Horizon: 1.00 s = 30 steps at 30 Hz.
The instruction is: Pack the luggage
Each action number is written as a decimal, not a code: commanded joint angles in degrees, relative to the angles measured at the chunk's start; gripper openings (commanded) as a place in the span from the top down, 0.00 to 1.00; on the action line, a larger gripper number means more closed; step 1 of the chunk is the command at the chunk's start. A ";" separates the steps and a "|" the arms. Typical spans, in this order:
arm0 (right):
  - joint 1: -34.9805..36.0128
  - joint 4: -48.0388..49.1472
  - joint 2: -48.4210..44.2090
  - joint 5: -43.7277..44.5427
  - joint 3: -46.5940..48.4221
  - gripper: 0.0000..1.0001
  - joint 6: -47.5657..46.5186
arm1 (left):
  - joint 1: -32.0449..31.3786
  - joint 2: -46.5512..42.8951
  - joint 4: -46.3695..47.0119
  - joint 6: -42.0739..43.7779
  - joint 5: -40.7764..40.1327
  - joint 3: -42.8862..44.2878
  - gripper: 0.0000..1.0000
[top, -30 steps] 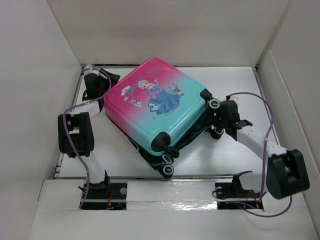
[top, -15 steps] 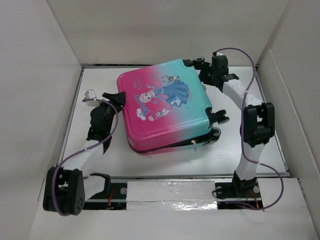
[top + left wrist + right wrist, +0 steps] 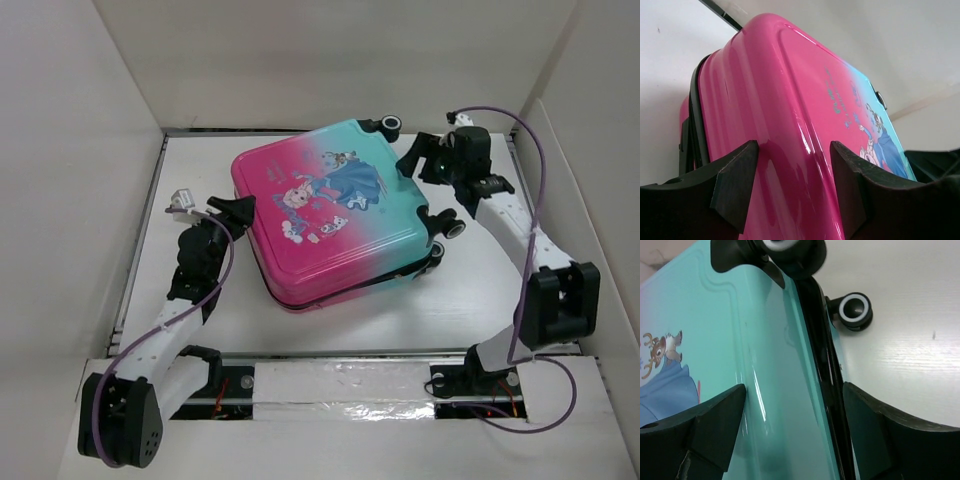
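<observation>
The luggage (image 3: pixel 335 205), pink shading to teal with a princess print, lies flat on the white table, its black wheels (image 3: pixel 452 228) towards the right. A dark seam runs along its near edge. My left gripper (image 3: pixel 236 210) sits at the pink left side, open; in the left wrist view the glossy pink shell (image 3: pixel 785 100) fills the gap past the left gripper (image 3: pixel 790 187). My right gripper (image 3: pixel 421 166) hovers at the teal far right corner, open. In the right wrist view the right gripper (image 3: pixel 792 427) straddles the teal edge and the black seam (image 3: pixel 822 355).
White walls enclose the table (image 3: pixel 480 290) at the back and on both sides. A wheel (image 3: pixel 855 310) stands just off the table to the right of the seam. Both arm bases sit on the taped near ledge (image 3: pixel 340 385).
The luggage has swung round so that its wheels point right instead of towards me. The right gripper has gone to the far right corner and opened. The left arm has risen at the left side.
</observation>
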 commanded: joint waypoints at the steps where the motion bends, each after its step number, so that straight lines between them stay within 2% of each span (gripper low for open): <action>1: -0.64 0.91 -7.98 1.13 -6.02 0.16 -0.46 | -2.36 0.07 -0.63 -2.20 7.79 3.73 0.43; 4: 0.15 5.65 -18.78 2.98 -12.71 0.21 1.47 | -2.36 3.56 1.83 -2.02 6.29 7.59 0.38; 6: 1.64 7.85 -26.58 5.25 -20.00 0.46 2.27 | -2.36 6.82 -0.19 -0.88 9.08 13.80 0.37; 7: 2.43 9.26 -28.98 6.40 -22.37 0.55 3.67 | -2.36 9.01 -0.28 -1.14 9.88 15.15 0.37; 8: 2.44 9.27 -31.36 7.54 -26.66 0.70 4.29 | -2.36 9.38 1.37 -1.49 10.41 15.60 0.37; 9: 2.44 9.01 -33.73 9.21 -28.53 0.75 4.73 | -2.36 9.21 1.82 -1.58 9.38 15.52 0.37; 11: 2.44 7.78 -40.76 10.80 -32.22 0.79 6.31 | -1.58 7.11 -0.26 -1.14 5.08 15.25 0.37; 13: 2.44 5.86 -47.77 16.41 -36.89 0.84 8.67 | 0.53 4.57 -0.90 -1.93 -0.11 14.29 0.38; 16: 2.44 3.22 -53.69 25.90 -41.45 0.93 11.93 | 3.18 3.76 1.73 -5.79 -2.67 13.32 0.39; 17: 2.44 0.51 -56.66 28.36 -42.17 0.97 12.46 | 3.96 4.28 1.04 -6.23 -2.76 14.19 0.39; 19: 1.74 -1.79 -59.05 31.98 -43.40 1.00 12.91 | 3.97 7.60 -0.10 -5.28 -3.46 18.93 0.39; 22: 1.74 -4.43 -61.09 28.84 -45.59 1.00 13.52 | 3.97 14.71 -3.00 -3.08 -4.96 26.40 0.39; 25: 1.74 -4.09 -58.37 21.46 -47.62 1.00 14.75 | 5.90 22.63 -6.07 -0.88 -3.21 36.14 0.38; 26: 2.26 -3.56 -57.49 19.87 -48.75 1.00 15.02 | 7.21 28.75 -9.56 -0.18 -2.42 39.22 0.38; 28: 4.02 -1.03 -54.86 16.18 -50.43 1.00 15.11 | 9.40 38.15 -11.26 3.32 5.55 47.92 0.38; 30: 5.60 -0.75 -53.45 15.21 -51.31 1.00 15.19 | 10.46 42.85 -15.13 4.83 9.35 54.24 0.39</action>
